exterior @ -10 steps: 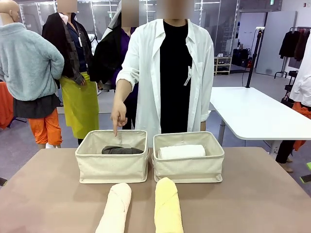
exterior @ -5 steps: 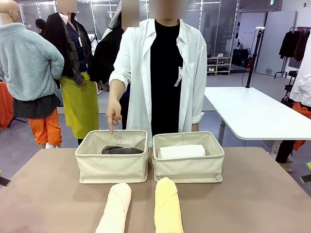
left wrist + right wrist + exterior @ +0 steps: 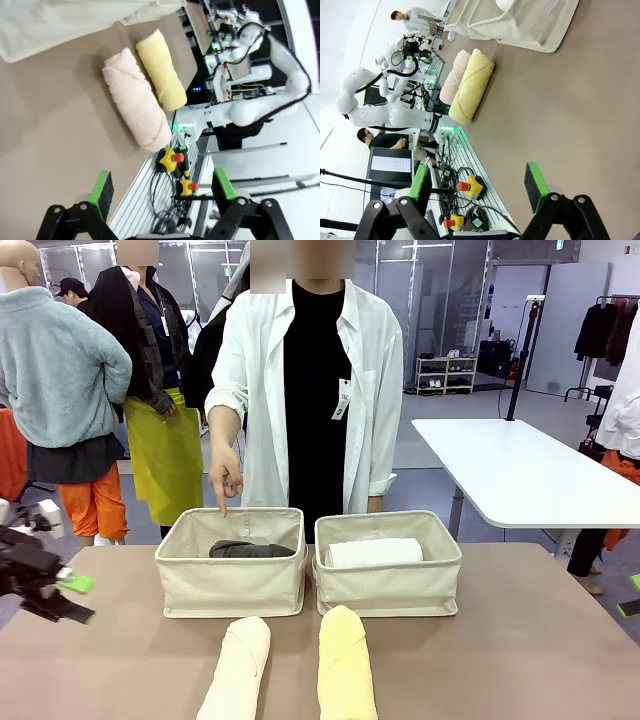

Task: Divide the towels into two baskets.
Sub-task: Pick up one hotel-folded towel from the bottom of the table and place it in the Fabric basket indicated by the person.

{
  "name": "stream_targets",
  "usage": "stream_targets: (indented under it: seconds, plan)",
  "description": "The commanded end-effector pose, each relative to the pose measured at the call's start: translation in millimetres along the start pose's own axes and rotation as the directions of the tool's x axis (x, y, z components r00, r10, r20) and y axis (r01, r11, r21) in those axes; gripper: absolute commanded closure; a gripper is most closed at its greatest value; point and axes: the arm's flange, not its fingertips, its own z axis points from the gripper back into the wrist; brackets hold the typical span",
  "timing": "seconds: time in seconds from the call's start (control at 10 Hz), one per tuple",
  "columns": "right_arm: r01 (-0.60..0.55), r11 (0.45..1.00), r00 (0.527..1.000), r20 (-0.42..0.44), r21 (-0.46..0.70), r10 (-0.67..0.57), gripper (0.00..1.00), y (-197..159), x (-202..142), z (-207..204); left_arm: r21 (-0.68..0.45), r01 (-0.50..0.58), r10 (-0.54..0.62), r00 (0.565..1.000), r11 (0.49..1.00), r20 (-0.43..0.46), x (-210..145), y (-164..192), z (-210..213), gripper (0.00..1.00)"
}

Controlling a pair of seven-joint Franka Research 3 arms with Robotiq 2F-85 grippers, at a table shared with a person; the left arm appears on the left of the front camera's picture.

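On table (image 3: 540,640), left basket (image 3: 230,588) holds grey towel (image 3: 250,550), right basket (image 3: 388,592) white towel (image 3: 375,552).

Two baskets stand side by side mid-frame on the tabletop (image 3: 530,640), just beside each other. The far-left towel (image 3: 250,550) lies in the left basket (image 3: 230,592), the far-right towel (image 3: 375,552) in the right basket (image 3: 388,592). Before them, at the lower edge, the near-left towel (image 3: 238,670) and near-right towel (image 3: 346,665) lie apart. A person's hand (image 3: 225,478) hangs above the left basket's far rim. The left tool (image 3: 74,599) is at the left edge
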Motion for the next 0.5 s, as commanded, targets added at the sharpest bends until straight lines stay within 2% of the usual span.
stream_targets:
  seconds: [0.0,0.4]
  plan:
    - [-0.006,1.000,1.000,0.003,-0.014,0.006,0.06,3.4,-0.6,-1.4,0.102,-0.069,0.063,0.996,0.992,0.065,4.7,-27.5,-41.3,0.00]
    - [-0.006,1.000,1.000,0.003,-0.014,0.006,0.06,3.4,-0.6,-1.4,0.264,-0.076,0.073,0.997,0.961,0.022,14.4,-43.3,-120.0,0.00]
